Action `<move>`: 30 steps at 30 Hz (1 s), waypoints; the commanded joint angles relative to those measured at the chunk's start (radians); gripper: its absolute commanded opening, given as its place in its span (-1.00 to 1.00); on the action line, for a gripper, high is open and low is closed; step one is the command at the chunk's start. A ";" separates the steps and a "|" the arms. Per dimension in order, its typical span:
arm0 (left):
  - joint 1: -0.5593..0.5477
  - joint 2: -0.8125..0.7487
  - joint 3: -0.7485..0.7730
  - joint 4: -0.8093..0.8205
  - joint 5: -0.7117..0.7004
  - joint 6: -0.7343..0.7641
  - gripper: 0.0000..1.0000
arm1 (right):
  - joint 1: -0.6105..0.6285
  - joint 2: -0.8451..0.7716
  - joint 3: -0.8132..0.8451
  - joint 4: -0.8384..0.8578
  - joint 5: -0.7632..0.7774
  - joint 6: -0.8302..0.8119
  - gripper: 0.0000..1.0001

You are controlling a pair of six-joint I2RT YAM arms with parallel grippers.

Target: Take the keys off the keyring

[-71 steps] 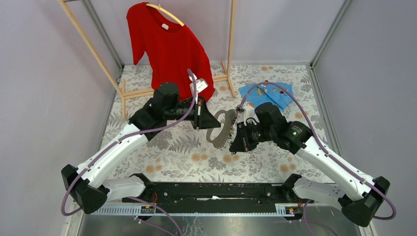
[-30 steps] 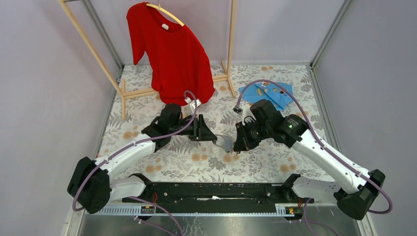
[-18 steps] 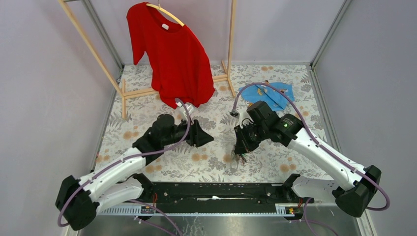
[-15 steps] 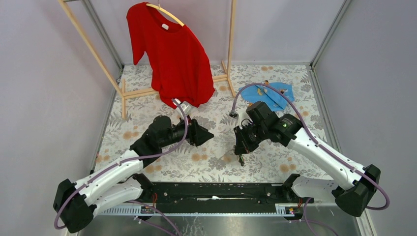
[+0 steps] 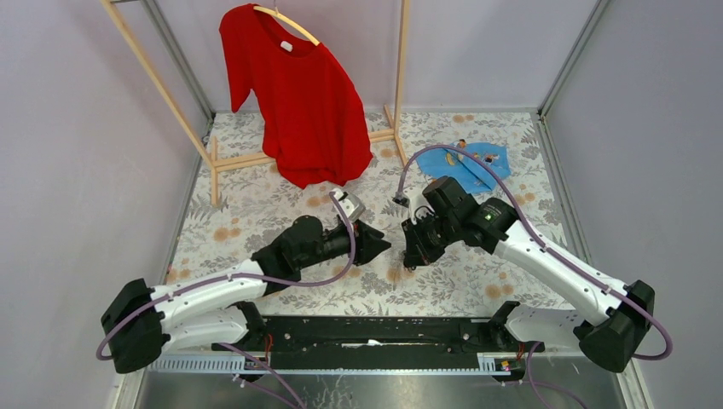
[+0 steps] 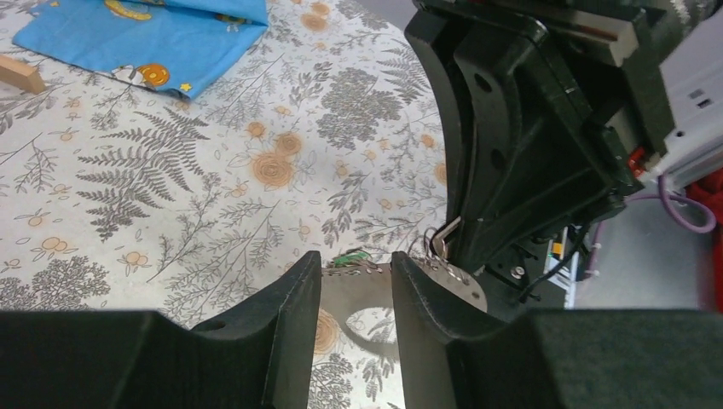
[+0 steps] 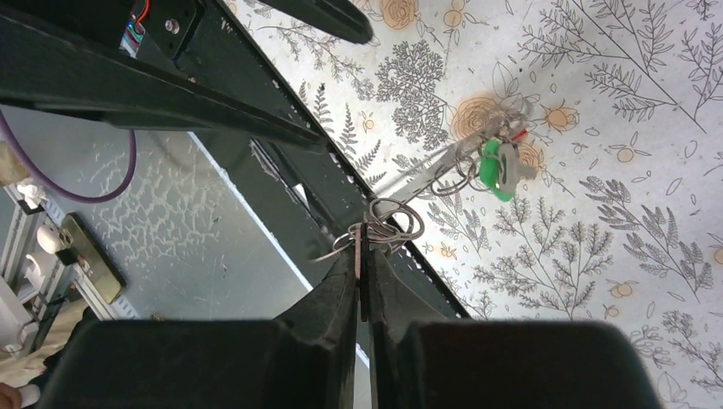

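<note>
My right gripper (image 5: 412, 258) is shut on the edge of the grey keyring band and holds it above the floral table. In the right wrist view its fingertips (image 7: 362, 234) pinch the band edge-on, with wire rings (image 7: 392, 223) bunched at the tips. The green key (image 7: 493, 166) and a bit of the red key (image 7: 518, 134) hang beyond; I cannot make out the black key. My left gripper (image 5: 384, 247) is open, its tips (image 6: 356, 266) right at the flat keyring (image 6: 358, 298), which spans the gap and runs on behind one finger. The green key head (image 6: 354, 256) shows above it.
A red shirt (image 5: 298, 94) hangs on a wooden rack (image 5: 256, 158) at the back left. A blue cloth (image 5: 469, 164) lies at the back right, also in the left wrist view (image 6: 153, 34). The black base rail (image 5: 367, 328) runs along the near edge.
The left gripper let go of the keyring and drew back left, leaving it hanging from the right gripper. It has now come back right, its open tips at the band.
</note>
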 commanded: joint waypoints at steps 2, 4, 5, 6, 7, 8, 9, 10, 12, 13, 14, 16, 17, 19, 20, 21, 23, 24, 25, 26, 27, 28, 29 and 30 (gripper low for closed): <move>-0.011 0.044 -0.039 0.125 -0.084 0.012 -0.22 | 0.013 0.040 -0.019 0.120 0.000 0.066 -1.00; -0.010 0.028 -0.059 0.119 -0.114 0.014 -0.22 | 0.013 0.064 -0.005 0.143 0.004 0.077 -1.00; -0.010 0.015 -0.072 0.119 -0.130 0.018 -0.22 | 0.013 0.073 0.003 0.155 0.000 0.076 -1.00; -0.010 0.002 -0.087 0.127 -0.137 0.020 -0.22 | 0.013 0.082 0.012 0.164 -0.002 0.071 -1.00; -0.010 -0.011 -0.107 0.142 -0.144 0.021 -0.22 | 0.012 0.093 0.024 0.167 -0.004 0.066 -1.00; -0.012 -0.023 -0.130 0.163 -0.149 0.026 -0.22 | 0.013 0.104 0.036 0.166 -0.012 0.055 -1.00; -0.011 -0.034 -0.151 0.190 -0.146 0.032 -0.22 | 0.014 0.114 0.046 0.165 -0.016 0.048 -1.00; -0.010 -0.042 -0.172 0.216 -0.143 0.033 -0.22 | 0.014 0.124 0.050 0.166 -0.021 0.041 -1.00; -0.011 -0.046 -0.204 0.270 -0.115 0.040 -0.22 | 0.017 0.140 0.047 0.170 -0.030 0.033 -1.00; -0.011 -0.045 -0.211 0.284 -0.096 0.039 -0.22 | 0.019 0.143 0.044 0.175 -0.029 0.035 -1.00; -0.010 -0.039 -0.217 0.292 -0.073 0.038 -0.23 | 0.021 0.144 0.040 0.180 -0.030 0.039 -1.00; -0.013 -0.027 -0.221 0.299 -0.042 0.041 -0.23 | 0.025 0.136 0.028 0.198 -0.038 0.050 -1.00; -0.015 -0.020 -0.224 0.303 -0.040 0.044 -0.24 | 0.027 0.131 0.021 0.203 -0.043 0.052 -1.00; -0.021 -0.008 -0.235 0.326 -0.043 0.051 -0.25 | 0.035 0.126 0.010 0.203 -0.046 0.053 -1.00; -0.022 -0.001 -0.241 0.343 -0.042 0.056 -0.26 | 0.039 0.123 0.005 0.200 -0.046 0.053 -1.00; -0.024 0.005 -0.248 0.369 -0.035 0.061 -0.27 | 0.044 0.117 -0.003 0.198 -0.045 0.053 -1.00; -0.031 0.021 -0.255 0.410 -0.025 0.071 -0.28 | 0.053 0.107 -0.017 0.196 -0.041 0.057 -1.00; -0.036 0.030 -0.256 0.421 -0.021 0.076 -0.29 | 0.056 0.102 -0.023 0.194 -0.036 0.059 -1.00; -0.041 0.040 -0.254 0.426 -0.018 0.083 -0.30 | 0.060 0.099 -0.028 0.191 -0.028 0.063 -1.00; -0.046 0.048 -0.253 0.428 -0.017 0.090 -0.33 | 0.063 0.096 -0.033 0.184 -0.021 0.067 -1.00; -0.051 0.056 -0.253 0.429 -0.015 0.096 -0.35 | 0.064 0.091 -0.038 0.179 -0.015 0.070 -1.00; -0.059 0.061 -0.254 0.431 -0.020 0.099 -0.36 | 0.065 0.088 -0.043 0.175 -0.008 0.074 -1.00; -0.065 0.064 -0.258 0.435 -0.026 0.104 -0.38 | 0.065 0.085 -0.047 0.173 -0.004 0.076 -1.00; -0.075 0.068 -0.263 0.443 -0.031 0.110 -0.39 | 0.068 0.082 -0.051 0.169 -0.001 0.078 -1.00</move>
